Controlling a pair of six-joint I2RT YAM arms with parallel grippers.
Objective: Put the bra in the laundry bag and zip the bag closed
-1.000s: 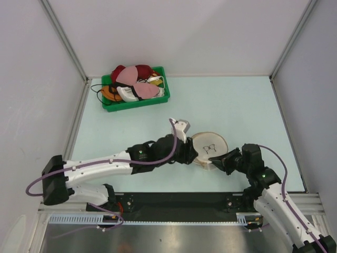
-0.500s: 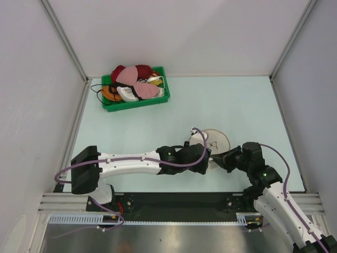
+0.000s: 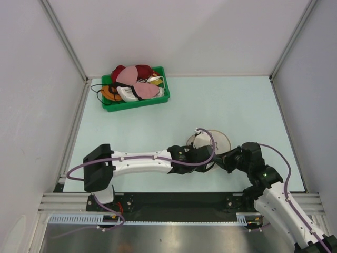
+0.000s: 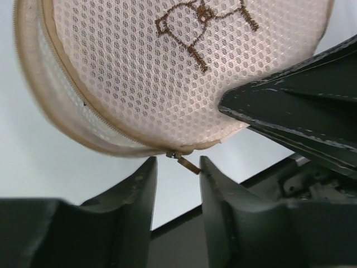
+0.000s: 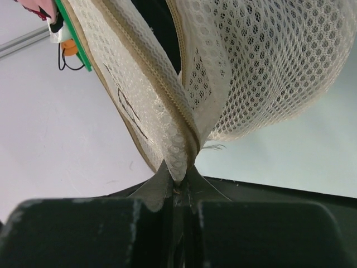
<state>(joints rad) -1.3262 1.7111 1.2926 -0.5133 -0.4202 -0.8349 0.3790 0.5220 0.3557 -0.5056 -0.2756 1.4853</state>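
At the near edge of the bench (image 3: 221,105), two arms are bolted side by side. The left arm (image 3: 142,161) reaches across toward 3 o'clock, and the right arm (image 3: 274,197) bends in toward 10 o'clock. They meet at the near rim of the laundry bag (image 3: 219,141).

The right pincer (image 5: 178,181) is clenched on the bag. Its two fingers are pressed together over a fold of cream mesh and zip tape, and the bag rises from them toward 12 o'clock in the right wrist view. Lid and body part just above the grip. A black patch (image 5: 158,25) shows in that gap; whether it is the bra cannot be told.

The left pincer (image 4: 176,167) is released, its fingers apart. The small metal zip pull (image 4: 187,162) hangs from the rim at 12 o'clock of the gap between them, slanting toward the finger on the right of that view. Whether it touches that finger cannot be told. The bag fills the left wrist view above, from 10 to 1 o'clock, with an embroidered brown figure (image 4: 201,28) on its mesh face. The dark right pincer comes in at 3 o'clock, over the bag's edge.

From above, the bag lies on the bench at about 1 o'clock of the left pincer and 11 o'clock of the right one.

Far across the bench, at about 10 o'clock of the bag, a green bin (image 3: 138,104) holds a heap of red, pink, white and orange bras (image 3: 134,79).
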